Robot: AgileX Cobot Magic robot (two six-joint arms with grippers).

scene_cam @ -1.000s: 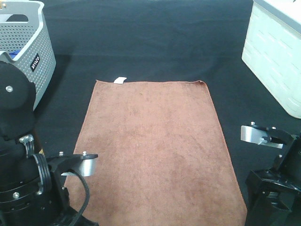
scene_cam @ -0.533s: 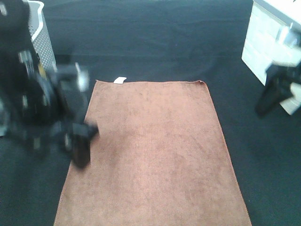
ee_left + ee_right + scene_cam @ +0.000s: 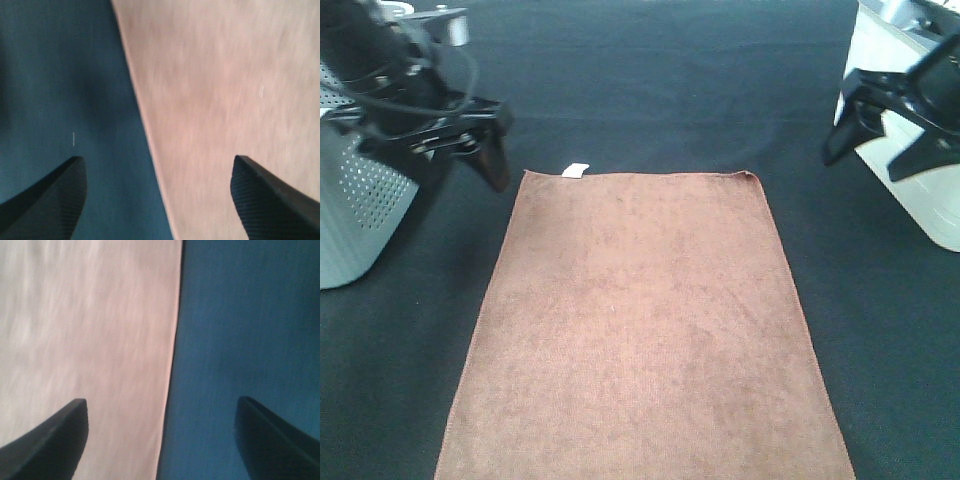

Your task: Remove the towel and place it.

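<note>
Brown towel [image 3: 645, 330]: one, spread flat on the desk, right in the middle between the two arms.
Long axis: runs from the near side straight away to the far side; the short far edge lies square across, and the near end runs out of the high view.
Tag [image 3: 576, 170]: one, small and white, sticking out past the far edge at the left corner.
Far right corner: curled up a touch.
Desk [image 3: 650, 90]: covered in black cloth, showing all round the towel.
Left fingers [image 3: 50, 200]: two, spread wide with nothing between them, up by the towel's far left corner. In the wrist view the towel's left long edge passes through the gap, one finger over bare desk and the other over brown cloth.
Right fingers [image 3: 47, 440]: two, spread just as wide and empty. They hang beyond the far right corner, and the right long edge runs between them the same way.
Contact: none, both pairs hang well above the desk; the wrist views are blurred.
Basket [image 3: 360, 210]: one, grey and perforated, far left, partly behind the left arm.
Crate [image 3: 910, 150]: one, white, far right, behind the right arm.
</note>
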